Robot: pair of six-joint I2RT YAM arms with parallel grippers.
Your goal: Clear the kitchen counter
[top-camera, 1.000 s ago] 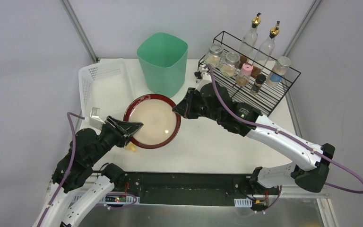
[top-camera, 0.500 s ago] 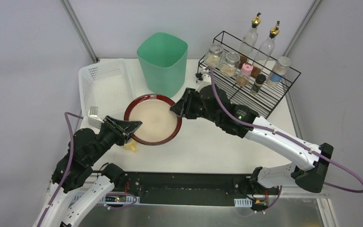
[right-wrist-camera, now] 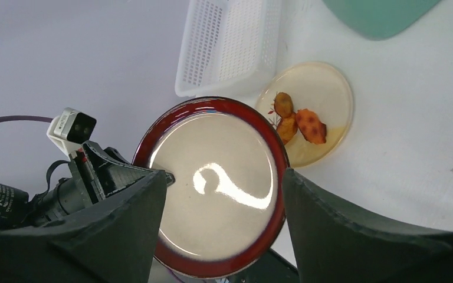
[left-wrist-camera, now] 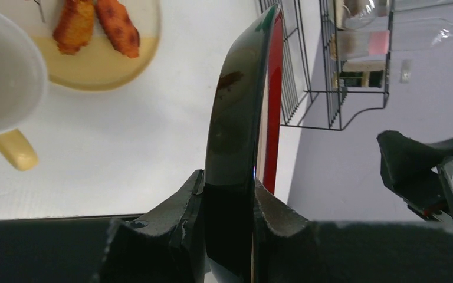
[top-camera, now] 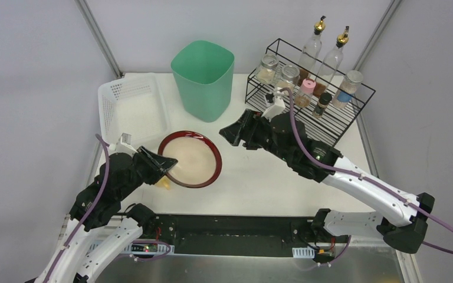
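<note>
So, from above we see the left gripper (top-camera: pixel 164 162) clamped on the red plate (top-camera: pixel 191 158) over the kitchen counter (top-camera: pixel 259 177) near its left edge, with the right gripper (top-camera: pixel 229 132) jaws apart; the left wrist view shows a one-edge pinch above the mug (left-wrist-camera: pixel 0 65) and food dish (left-wrist-camera: pixel 103 56), and the right wrist view shows wide fingers clear of the plate, so we reckon it could tilt, slip and hit them.
</note>
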